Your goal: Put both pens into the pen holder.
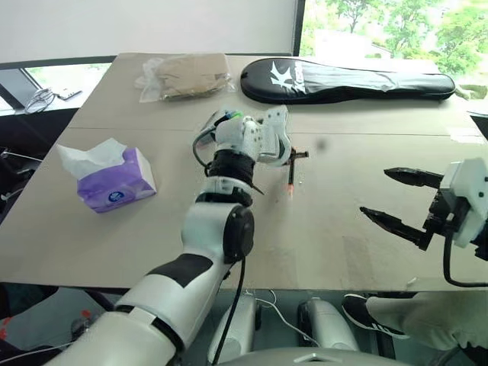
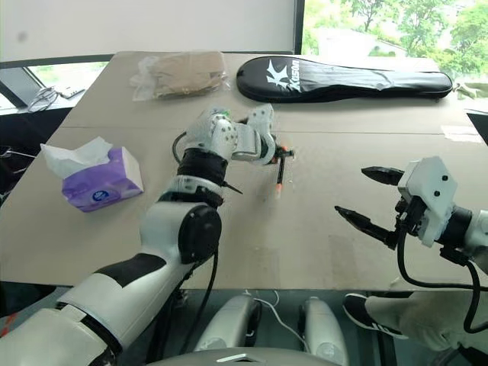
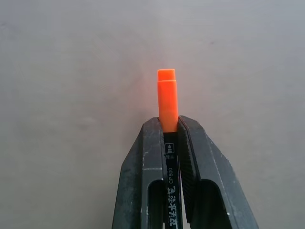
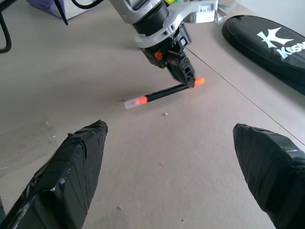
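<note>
The table (image 1: 343, 229) is a broad pale board. At its far edge lies a long black racket bag (image 1: 347, 80), with a clear bag of brown stuff (image 1: 187, 75) beside it, and a purple tissue box (image 1: 114, 179) sits toward the left.

The left gripper (image 4: 188, 76) is out over the middle of the table, its two black fingers clamped on a pen (image 4: 162, 92) near its orange end. The right gripper (image 1: 400, 200) hangs well to the right of it, near the table's front edge, fingers spread wide with nothing between them.

The pen is held above the table, not lying on it. Its long axis slants: the gripped orange end is uppermost and farther away, and the barrel runs down and back toward the robot, ending in a pale tip with an orange band behind it. The barrel between is slim and black with small white print, seen in the left wrist view, where the square orange end (image 3: 167, 98) pokes out past the fingertips.
</note>
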Available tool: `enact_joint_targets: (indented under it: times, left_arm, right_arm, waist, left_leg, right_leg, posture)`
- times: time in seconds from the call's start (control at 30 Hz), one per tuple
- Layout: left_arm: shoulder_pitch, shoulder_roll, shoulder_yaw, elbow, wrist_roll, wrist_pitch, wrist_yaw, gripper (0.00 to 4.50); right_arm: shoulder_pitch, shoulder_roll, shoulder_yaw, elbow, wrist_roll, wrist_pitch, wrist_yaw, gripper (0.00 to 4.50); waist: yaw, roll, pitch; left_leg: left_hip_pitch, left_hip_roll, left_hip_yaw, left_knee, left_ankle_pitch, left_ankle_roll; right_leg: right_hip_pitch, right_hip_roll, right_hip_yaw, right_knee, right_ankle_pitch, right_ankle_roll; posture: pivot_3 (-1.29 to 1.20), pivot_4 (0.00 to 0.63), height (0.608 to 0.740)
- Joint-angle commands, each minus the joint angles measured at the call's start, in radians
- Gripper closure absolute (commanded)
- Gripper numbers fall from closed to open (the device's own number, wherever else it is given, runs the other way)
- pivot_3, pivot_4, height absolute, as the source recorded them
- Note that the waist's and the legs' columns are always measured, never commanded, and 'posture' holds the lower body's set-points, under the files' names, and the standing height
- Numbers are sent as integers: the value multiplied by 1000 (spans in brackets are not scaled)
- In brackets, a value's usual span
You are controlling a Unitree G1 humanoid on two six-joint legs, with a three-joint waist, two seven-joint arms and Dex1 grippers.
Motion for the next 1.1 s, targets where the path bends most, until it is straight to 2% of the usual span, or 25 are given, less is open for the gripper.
enact_joint_targets:
  times: [0.03,0.07,0.17,0.3,0.47,0.63,0.73,1.1]
  left_arm:
    - [101,76,-164,-370,51,-373,-207,4480]
    - [121,103,-185,-411,54,-411,-246,4480]
    - [160,214,-245,-463,126,-761,-381,4480]
    - [195,345,-340,-326,305,-1209,-410,4480]
    - [222,429,-383,-155,423,-1511,-384,4480]
    - [221,458,-378,-13,443,-1649,-368,4480]
    - [213,465,-378,36,453,-1682,-358,4480]
    - [273,487,-360,-39,468,-1591,-335,4480]
  right_arm:
    - [-24,13,10,-4,2,-22,-17,0]
    - [-31,16,21,-1,0,-24,-19,0]
    - [-62,28,59,15,-4,-37,-18,0]
    - [-118,45,91,40,6,-47,-17,0]
    - [-194,96,72,36,55,-78,-34,0]
    - [-247,115,39,-4,146,-68,-83,0]
    - [-228,101,43,-22,145,-67,-86,0]
    - [-208,80,52,-25,144,-68,-102,0]
  waist:
    - [-11,0,1]
    - [-11,0,1]
    - [-5,1,0]
    - [-4,1,0]
    - [-3,0,1]
    - [-5,0,1]
    - [-5,0,1]
    - [-7,0,1]
  left_leg:
    - [0,1,1,0,0,0]
    - [0,2,3,-2,0,-1]
    - [1,2,3,-3,1,-1]
    - [2,1,4,-1,0,0]
    - [0,1,4,1,-1,3]
    - [0,1,3,2,-4,8]
    - [0,1,3,2,-4,8]
    - [0,1,3,3,-5,9]
  right_leg:
    - [0,0,2,0,0,0]
    - [-2,1,5,0,0,-1]
    - [-2,2,5,0,0,-1]
    - [0,2,6,-1,0,-1]
    - [1,2,4,-1,0,-1]
    - [0,2,0,-1,0,0]
    - [0,2,-1,0,0,0]
    - [0,4,-1,1,0,0]
  posture:
    - [0,150,740]
    - [0,150,740]
    - [0,150,740]
    - [0,150,740]
    - [0,150,740]
    - [0,150,740]
    - [0,150,740]
    - [0,150,740]
